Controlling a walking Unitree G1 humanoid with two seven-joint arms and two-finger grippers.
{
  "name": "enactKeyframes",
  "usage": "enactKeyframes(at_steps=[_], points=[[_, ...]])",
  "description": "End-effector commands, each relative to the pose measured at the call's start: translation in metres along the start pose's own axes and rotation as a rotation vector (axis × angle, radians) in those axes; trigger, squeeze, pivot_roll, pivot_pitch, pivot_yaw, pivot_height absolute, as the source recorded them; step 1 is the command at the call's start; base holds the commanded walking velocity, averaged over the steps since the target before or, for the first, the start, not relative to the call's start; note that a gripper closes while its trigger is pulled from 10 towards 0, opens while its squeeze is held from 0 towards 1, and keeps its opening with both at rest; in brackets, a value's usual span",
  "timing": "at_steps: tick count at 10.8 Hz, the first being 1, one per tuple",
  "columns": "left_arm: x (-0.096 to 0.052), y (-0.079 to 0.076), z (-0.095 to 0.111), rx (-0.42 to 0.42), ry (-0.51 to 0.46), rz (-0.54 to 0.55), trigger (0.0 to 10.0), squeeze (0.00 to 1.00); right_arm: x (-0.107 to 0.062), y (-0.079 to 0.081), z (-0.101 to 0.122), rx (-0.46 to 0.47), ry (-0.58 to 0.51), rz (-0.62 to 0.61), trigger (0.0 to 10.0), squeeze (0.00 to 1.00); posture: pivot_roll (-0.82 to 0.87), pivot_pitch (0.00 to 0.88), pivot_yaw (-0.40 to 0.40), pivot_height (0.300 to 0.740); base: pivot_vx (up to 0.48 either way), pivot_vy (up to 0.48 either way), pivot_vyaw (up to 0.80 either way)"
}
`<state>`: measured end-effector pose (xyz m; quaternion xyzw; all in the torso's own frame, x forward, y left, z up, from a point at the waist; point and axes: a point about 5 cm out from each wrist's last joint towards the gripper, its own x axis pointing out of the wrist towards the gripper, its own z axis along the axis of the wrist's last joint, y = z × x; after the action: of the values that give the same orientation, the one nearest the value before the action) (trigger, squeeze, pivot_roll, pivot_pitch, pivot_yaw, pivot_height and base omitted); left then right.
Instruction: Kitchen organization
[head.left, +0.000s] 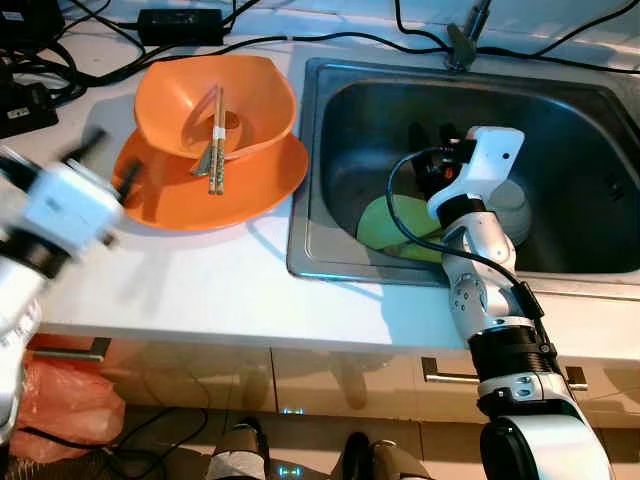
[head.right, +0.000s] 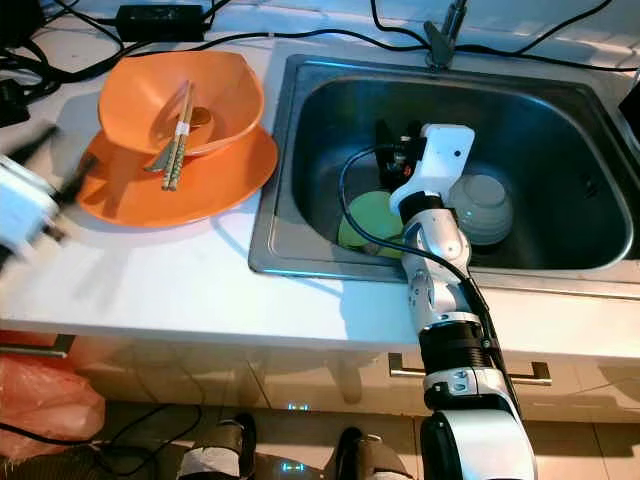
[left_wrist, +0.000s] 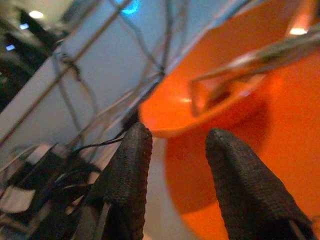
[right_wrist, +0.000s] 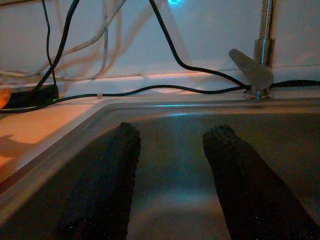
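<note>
Orange bowl, holding chopsticks, is stacked on an orange plate on the white tabletop. Left claw, blurred, is held released beside the plate. Right claw is released, empty, above the sink. Green plate and grey bowl are partly hidden behind the right arm.

Your head cameras look steeply down on the counter and sink, which both share; each wrist camera peers close along its fingers.
</note>
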<state>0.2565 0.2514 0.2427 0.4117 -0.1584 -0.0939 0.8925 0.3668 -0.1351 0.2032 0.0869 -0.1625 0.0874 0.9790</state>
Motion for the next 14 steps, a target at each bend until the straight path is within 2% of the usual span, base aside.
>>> enactKeyframes(at_steps=[1,3,4,7,8,10,11,14], points=[[-0.001,-0.005,0.005,0.027,-0.031,-0.036,10.0,0.0,-0.002,-0.005,-0.003,-0.002,0.011,-0.018,10.0,0.0,0.22,0.223,-0.056,0.74,0.0,0.0,0.0],[-0.002,-0.013,0.007,0.021,-0.056,-0.054,10.0,0.0,-0.002,-0.005,-0.003,-0.001,0.013,-0.017,10.0,0.0,0.22,0.222,-0.061,0.74,0.0,0.0,0.0],[0.0,-0.018,0.008,0.057,-0.067,-0.087,10.0,0.0,-0.002,-0.005,-0.003,-0.001,0.013,-0.016,10.0,0.0,0.22,0.221,-0.063,0.74,0.0,0.0,0.0],[0.008,-0.025,0.014,0.053,-0.106,-0.097,10.0,0.0,-0.002,-0.006,-0.002,-0.002,0.011,-0.02,10.0,0.0,0.21,0.222,-0.06,0.74,0.0,0.0,0.0],[0.009,-0.025,0.015,0.056,-0.114,-0.1,10.0,1.0,-0.003,-0.006,-0.003,-0.003,0.012,-0.023,10.0,0.0,0.21,0.223,-0.058,0.74,0.0,0.0,0.0],[0.012,-0.026,0.015,0.065,-0.112,-0.101,10.0,1.0,-0.003,-0.006,-0.003,-0.002,0.012,-0.024,10.0,0.0,0.21,0.225,-0.059,0.74,0.0,0.0,0.0],[0.013,-0.028,0.014,0.105,-0.1,-0.127,10.0,0.0,-0.002,-0.006,-0.003,-0.001,0.012,-0.024,10.0,0.0,0.21,0.224,-0.06,0.74,0.0,0.0,0.0],[0.02,-0.03,0.015,0.168,-0.106,-0.156,10.0,0.0,-0.002,-0.005,-0.002,0.0,0.009,-0.023,10.0,0.0,0.21,0.219,-0.058,0.74,0.0,0.0,0.0]])
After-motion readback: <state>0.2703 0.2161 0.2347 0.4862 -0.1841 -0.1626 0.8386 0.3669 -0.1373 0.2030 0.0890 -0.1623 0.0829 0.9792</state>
